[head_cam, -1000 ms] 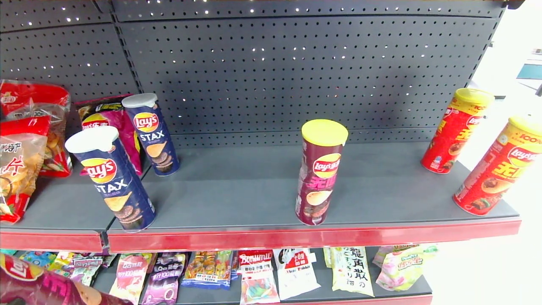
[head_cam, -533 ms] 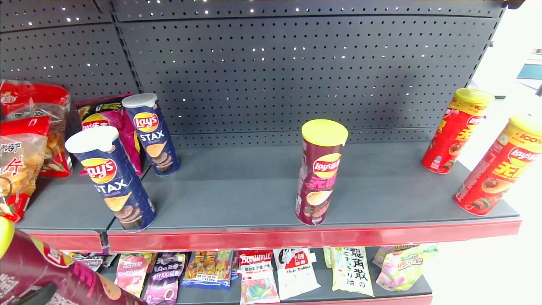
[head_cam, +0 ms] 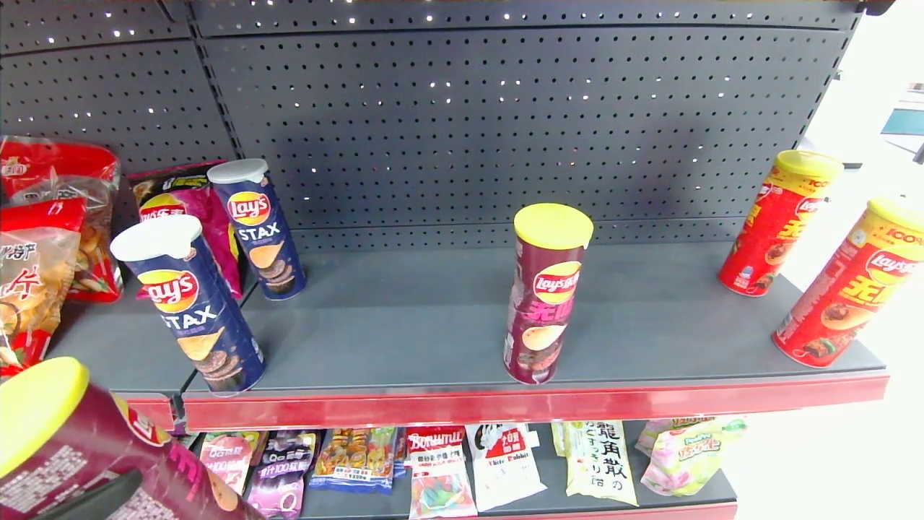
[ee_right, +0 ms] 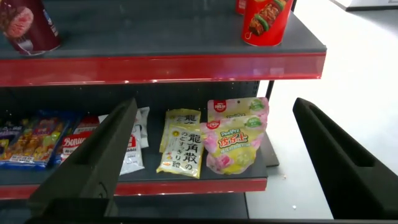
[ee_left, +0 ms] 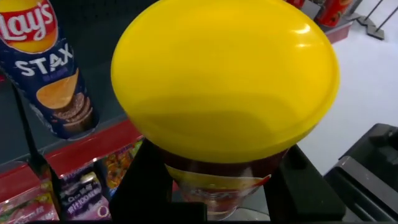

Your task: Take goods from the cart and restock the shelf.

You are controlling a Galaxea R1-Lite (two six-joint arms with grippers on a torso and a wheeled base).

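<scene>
Maroon chip can [head_cam: 65, 448], yellow-lidded, is sitting clamped in the left gripper [ee_left: 221, 193], below the left end of the shelf [head_cam: 404, 339]. To my eye it is needing height to clear the red lip [head_cam: 505, 404], then an upright landing beside its twin [head_cam: 545, 296] (right gripper [ee_right: 217, 155] is gaping, empty).

The maroon can [head_cam: 94, 462] held in the left end effector [ee_left: 219, 198] has risen in the lower left of the head view. A second ago only a stretch of its side showed along the bottom edge. Half a second ago a sliver of its yellow lid [head_cam: 35, 404] had entered at the left edge. Now most of the lid is in view, tilted, and it reaches up over the red front edge of the shelf [head_cam: 505, 406]. A dark finger [head_cam: 90, 497] across the can's side shows more fully than before.
</scene>
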